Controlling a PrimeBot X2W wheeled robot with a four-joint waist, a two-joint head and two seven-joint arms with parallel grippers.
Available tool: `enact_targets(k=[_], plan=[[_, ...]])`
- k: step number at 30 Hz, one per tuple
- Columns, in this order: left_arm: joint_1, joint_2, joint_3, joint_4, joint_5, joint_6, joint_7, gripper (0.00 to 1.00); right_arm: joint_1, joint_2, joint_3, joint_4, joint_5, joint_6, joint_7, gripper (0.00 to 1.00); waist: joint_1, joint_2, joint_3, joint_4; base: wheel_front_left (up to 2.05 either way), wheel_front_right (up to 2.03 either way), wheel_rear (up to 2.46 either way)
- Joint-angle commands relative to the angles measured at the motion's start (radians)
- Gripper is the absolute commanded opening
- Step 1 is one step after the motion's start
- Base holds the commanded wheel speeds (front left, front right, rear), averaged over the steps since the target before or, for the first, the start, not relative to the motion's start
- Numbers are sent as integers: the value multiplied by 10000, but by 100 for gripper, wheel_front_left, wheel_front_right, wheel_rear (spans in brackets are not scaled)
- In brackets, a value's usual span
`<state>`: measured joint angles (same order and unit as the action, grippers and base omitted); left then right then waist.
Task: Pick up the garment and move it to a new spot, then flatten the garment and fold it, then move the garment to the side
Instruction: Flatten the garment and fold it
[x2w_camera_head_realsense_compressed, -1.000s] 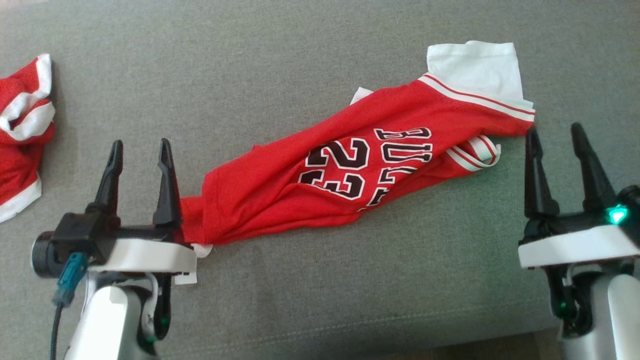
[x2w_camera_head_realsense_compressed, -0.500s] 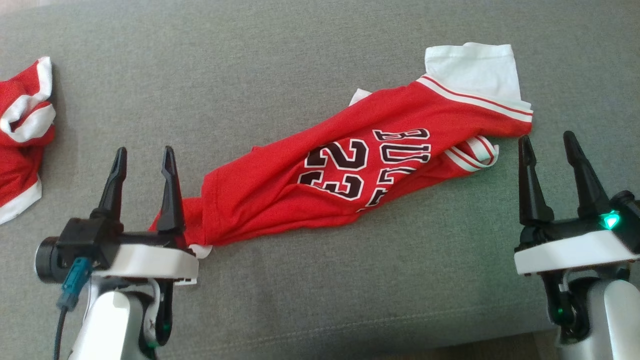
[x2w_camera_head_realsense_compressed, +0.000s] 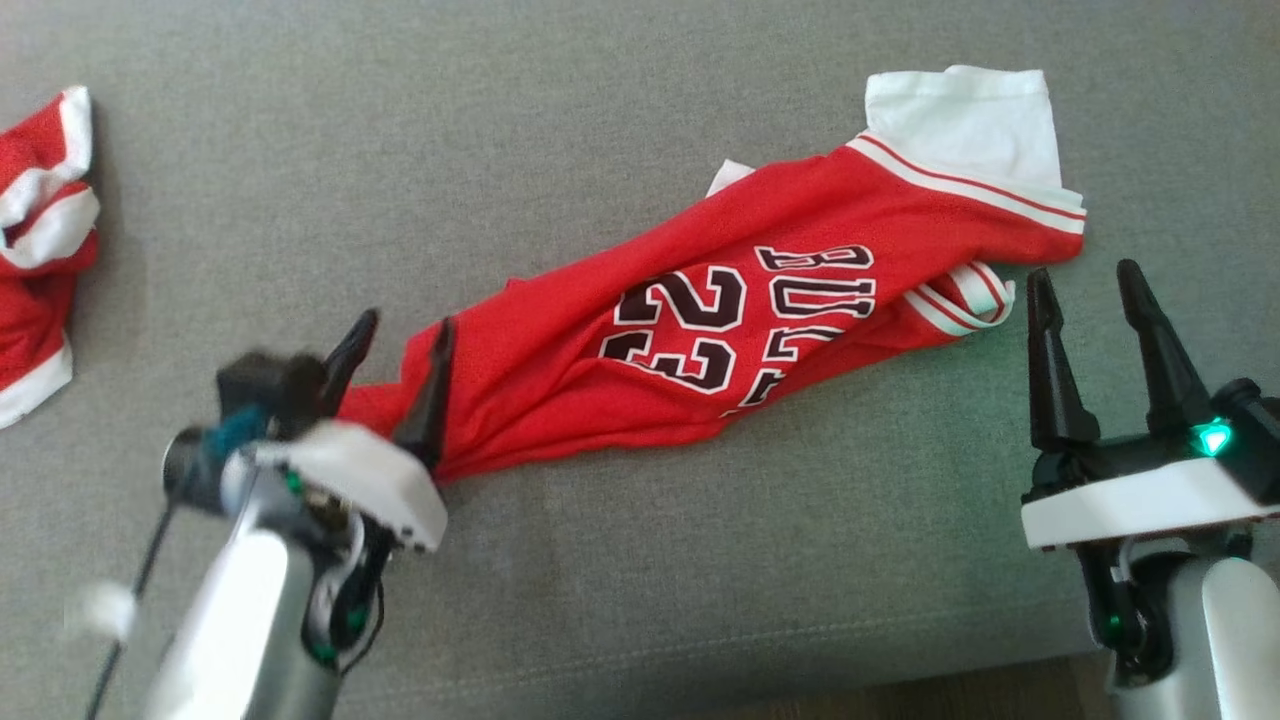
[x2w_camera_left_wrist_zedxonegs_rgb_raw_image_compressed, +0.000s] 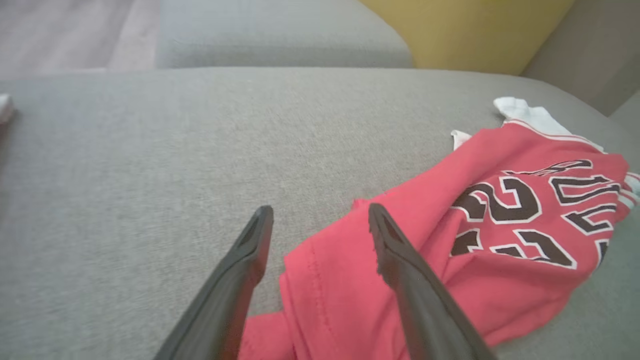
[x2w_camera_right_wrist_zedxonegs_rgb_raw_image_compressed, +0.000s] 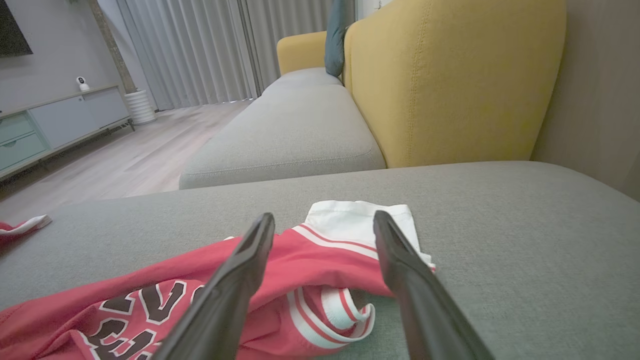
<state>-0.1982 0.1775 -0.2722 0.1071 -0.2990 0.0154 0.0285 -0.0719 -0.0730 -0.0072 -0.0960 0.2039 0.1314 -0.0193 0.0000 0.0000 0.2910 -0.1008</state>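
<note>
The garment (x2w_camera_head_realsense_compressed: 720, 320) is a red jersey with dark letters, the number 23 and white trim, bunched in a long diagonal across the grey cushion; its white end lies at the upper right. My left gripper (x2w_camera_head_realsense_compressed: 405, 330) is open and blurred, its fingers over the jersey's lower left end. In the left wrist view the garment (x2w_camera_left_wrist_zedxonegs_rgb_raw_image_compressed: 480, 235) spreads to the right and red cloth lies between the open fingers (x2w_camera_left_wrist_zedxonegs_rgb_raw_image_compressed: 320, 215). My right gripper (x2w_camera_head_realsense_compressed: 1085, 285) stands open just below the striped right end. In the right wrist view the garment (x2w_camera_right_wrist_zedxonegs_rgb_raw_image_compressed: 320, 280) lies under the spread fingers (x2w_camera_right_wrist_zedxonegs_rgb_raw_image_compressed: 325, 220).
A second red and white cloth (x2w_camera_head_realsense_compressed: 40, 250) lies at the cushion's far left edge. A yellow sofa back (x2w_camera_right_wrist_zedxonegs_rgb_raw_image_compressed: 450, 80) rises behind the cushion. The cushion's front edge (x2w_camera_head_realsense_compressed: 760, 665) runs along the bottom, with wooden floor below.
My left gripper has swung right and turned toward the jersey's lower left end, now blurred with motion. The right gripper has drawn back a little. The head camera has shifted slightly.
</note>
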Motion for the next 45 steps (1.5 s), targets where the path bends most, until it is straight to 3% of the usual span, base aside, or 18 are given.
enact_targets(k=[1,14,15,16,23,30,37,45], plan=[[-774,208,315,39,-279,-188,500,100,-292,-57,277,-368,76,-7,-25,100,0,0,126,-45,0,0,0],[-1796,476,343,1835,-1333,-715,2791,100,-389,-2,332,-98,246,-7,-213,100,0,0,399,-329,0,0,0],[-1826,491,318,1883,-1378,-746,2903,60,-402,3,334,-86,258,-7,-225,100,0,0,413,-335,0,0,0],[-1859,518,273,1901,-1395,-791,2976,0,-415,8,337,-76,267,-7,-238,100,0,0,424,-342,0,0,0],[-2121,639,232,1519,-1175,-766,2452,0,-450,39,361,8,413,-7,-293,100,0,0,361,-347,0,0,0],[-3130,817,347,917,-350,-478,753,0,-497,60,422,68,568,-7,-273,100,0,0,272,-382,0,0,0],[-4402,887,252,1527,376,-332,-703,0,-545,58,565,102,680,-7,-334,100,0,0,345,-531,0,0,0],[-3208,784,-446,2768,466,-605,-919,0,-428,85,527,210,813,-7,-373,100,0,0,534,-642,0,0,0]])
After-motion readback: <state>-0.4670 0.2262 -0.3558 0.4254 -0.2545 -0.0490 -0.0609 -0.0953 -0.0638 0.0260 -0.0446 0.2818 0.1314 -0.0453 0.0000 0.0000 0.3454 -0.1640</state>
